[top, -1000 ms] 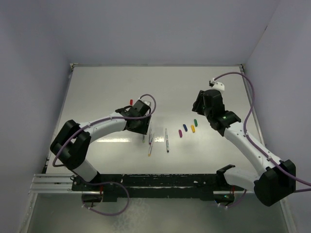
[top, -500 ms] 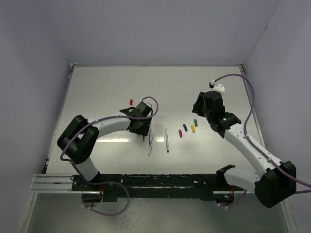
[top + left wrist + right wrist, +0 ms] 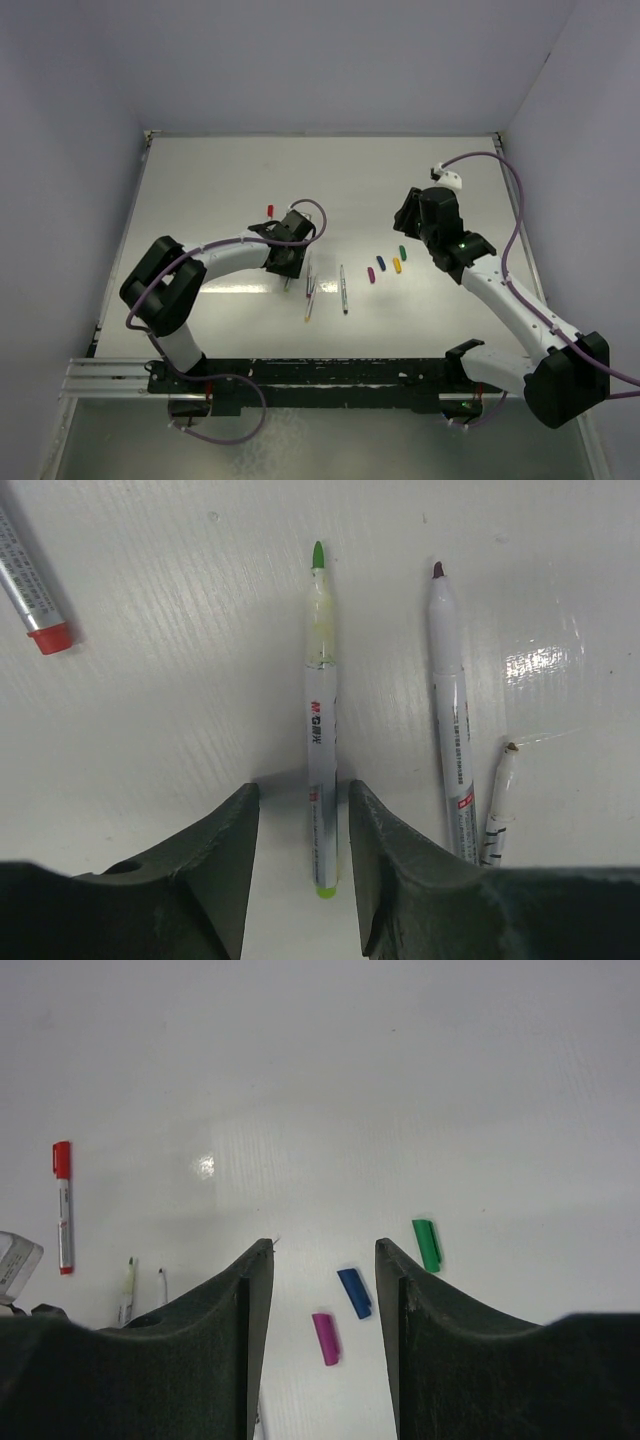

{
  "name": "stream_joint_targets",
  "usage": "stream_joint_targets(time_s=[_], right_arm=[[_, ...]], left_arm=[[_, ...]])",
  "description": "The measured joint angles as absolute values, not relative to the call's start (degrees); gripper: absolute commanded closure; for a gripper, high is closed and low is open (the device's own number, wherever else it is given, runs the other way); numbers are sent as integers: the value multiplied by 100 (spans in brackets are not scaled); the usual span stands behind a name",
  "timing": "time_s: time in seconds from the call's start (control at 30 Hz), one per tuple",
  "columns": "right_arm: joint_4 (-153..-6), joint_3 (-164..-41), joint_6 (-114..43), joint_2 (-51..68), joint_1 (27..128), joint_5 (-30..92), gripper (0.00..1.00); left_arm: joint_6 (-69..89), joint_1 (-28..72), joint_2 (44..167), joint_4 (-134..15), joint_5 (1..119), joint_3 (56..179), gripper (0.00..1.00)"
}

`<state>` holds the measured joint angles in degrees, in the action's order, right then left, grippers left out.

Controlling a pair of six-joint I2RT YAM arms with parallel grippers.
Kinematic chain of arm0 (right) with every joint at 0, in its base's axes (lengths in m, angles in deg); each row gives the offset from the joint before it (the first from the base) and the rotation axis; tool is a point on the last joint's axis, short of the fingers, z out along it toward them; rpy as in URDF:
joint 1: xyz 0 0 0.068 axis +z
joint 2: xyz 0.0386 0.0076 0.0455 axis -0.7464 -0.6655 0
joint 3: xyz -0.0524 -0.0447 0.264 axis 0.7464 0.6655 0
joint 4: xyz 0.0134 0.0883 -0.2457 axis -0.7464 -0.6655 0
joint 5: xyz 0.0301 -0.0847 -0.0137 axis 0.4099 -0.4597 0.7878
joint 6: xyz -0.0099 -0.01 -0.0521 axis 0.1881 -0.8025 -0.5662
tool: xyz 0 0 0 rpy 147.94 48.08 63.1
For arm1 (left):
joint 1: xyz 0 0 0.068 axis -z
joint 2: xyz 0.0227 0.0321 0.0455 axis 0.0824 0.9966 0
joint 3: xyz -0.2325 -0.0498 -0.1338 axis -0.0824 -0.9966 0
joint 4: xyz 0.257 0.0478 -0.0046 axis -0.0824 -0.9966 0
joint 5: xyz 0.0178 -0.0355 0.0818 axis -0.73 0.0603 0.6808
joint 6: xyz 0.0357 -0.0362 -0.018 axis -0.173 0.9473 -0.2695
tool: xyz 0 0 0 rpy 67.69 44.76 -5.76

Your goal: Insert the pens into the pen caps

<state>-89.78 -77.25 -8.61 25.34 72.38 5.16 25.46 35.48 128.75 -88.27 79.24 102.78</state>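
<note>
The red-capped pen [image 3: 28, 590] is finished and lies beyond the left tool [image 3: 300, 798]. That tool stands released, astride the green-tipped pen [image 3: 321, 710]. I count four pens left bare. The right tool [image 3: 322, 1248], also released, hovers over four loose caps: purple cap [image 3: 371, 274], blue cap [image 3: 381, 263], yellow cap [image 3: 396, 265], green cap [image 3: 401, 251].

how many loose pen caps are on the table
4, clustered right of the pens: purple plastic cap nearest them, blue plastic cap beside it, yellow plastic cap further right, green plastic cap behind. A red cap looks already fitted.
</note>
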Motion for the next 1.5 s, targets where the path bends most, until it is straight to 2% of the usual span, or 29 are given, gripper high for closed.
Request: stream_joint_targets(time_s=[0.3,0.4,0.57,0.73,0.9,1.07,1.3,1.5], right_arm=[[-8919,-7725,-815,2536,7238,632,53],[-8923,-7725,-804,2560,7238,636,53],[-8921,-7725,-800,2660,7238,636,53],[-8934,-7725,-800,2678,7238,634,53],[-8971,-7725,-802,2678,7238,604,60],[-9087,-7734,-776,2665,7238,396,50],[-9461,-8020,-763,2302,7133,123,50],[-9697,-8094,-693,1828,6593,370,52]], left_arm=[[2544,3548,12882,-8825,7929,10278,67],[2544,3548,12891,-8823,7931,10282,76],[2546,3548,12945,-8821,7942,10330,100],[2549,3555,12956,-8816,7944,10332,100],[2544,3555,12945,-8792,7935,10310,100],[2520,3555,12919,-8795,7933,10310,100],[2323,3555,12836,-9009,7933,10324,100],[2061,3555,12289,-9088,7846,10398,100]])
